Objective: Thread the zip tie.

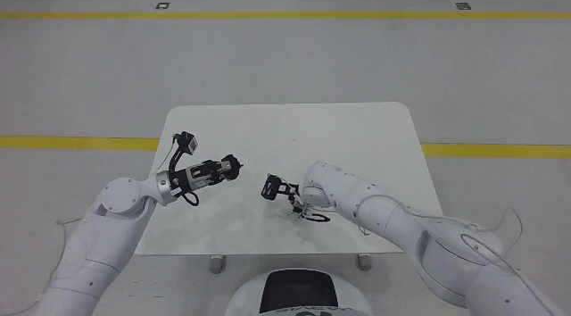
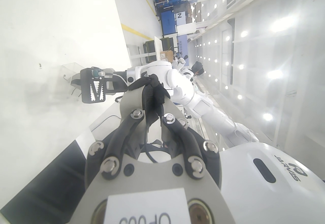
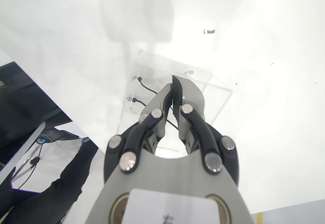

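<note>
The white table has a small clear box on it, at about 5 o'clock from the table's middle. Thin black zip ties are stuck through the box's walls, with their ends poking out. The right claw is right over the box, with its 2 fingers pressed tight together. A thin black tie runs under the fingers, and I cannot tell if the claw is pinching it. Seen from above, this claw sits at 10 o'clock from the box, very near it. The left claw is at 9 o'clock from the table's middle, well apart from the box, and it points toward the right claw. Its fingers are closed too, with something black bunched up at the tips, and I cannot tell what that black thing is
</note>
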Controlling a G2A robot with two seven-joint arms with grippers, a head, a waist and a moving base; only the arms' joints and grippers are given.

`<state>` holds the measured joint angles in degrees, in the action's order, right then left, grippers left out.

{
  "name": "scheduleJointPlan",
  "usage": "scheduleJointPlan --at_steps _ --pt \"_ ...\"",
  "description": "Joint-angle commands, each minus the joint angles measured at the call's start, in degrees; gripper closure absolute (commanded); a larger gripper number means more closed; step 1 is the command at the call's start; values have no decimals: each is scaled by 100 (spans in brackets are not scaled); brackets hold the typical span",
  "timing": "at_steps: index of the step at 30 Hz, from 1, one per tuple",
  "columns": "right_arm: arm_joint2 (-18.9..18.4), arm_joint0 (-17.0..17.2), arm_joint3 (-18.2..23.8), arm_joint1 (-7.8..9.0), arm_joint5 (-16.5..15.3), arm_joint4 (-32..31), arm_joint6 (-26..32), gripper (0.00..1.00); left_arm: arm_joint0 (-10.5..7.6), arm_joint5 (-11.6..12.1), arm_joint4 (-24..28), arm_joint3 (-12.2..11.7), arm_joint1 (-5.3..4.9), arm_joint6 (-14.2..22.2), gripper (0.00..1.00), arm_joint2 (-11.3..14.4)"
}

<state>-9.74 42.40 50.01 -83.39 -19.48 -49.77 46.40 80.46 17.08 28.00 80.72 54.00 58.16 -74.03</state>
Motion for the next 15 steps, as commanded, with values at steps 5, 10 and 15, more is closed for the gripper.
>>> scheduleJointPlan --at_steps 5,10,15 --pt "0 -39 261 165 0 39 -33 100 0 0 0 0 0 0 100 0" --pt "0 -5 375 272 0 90 27 100 0 0 0 0 0 0 100 0" --pt "0 9 377 288 0 133 46 100 0 0 0 0 0 0 100 0"
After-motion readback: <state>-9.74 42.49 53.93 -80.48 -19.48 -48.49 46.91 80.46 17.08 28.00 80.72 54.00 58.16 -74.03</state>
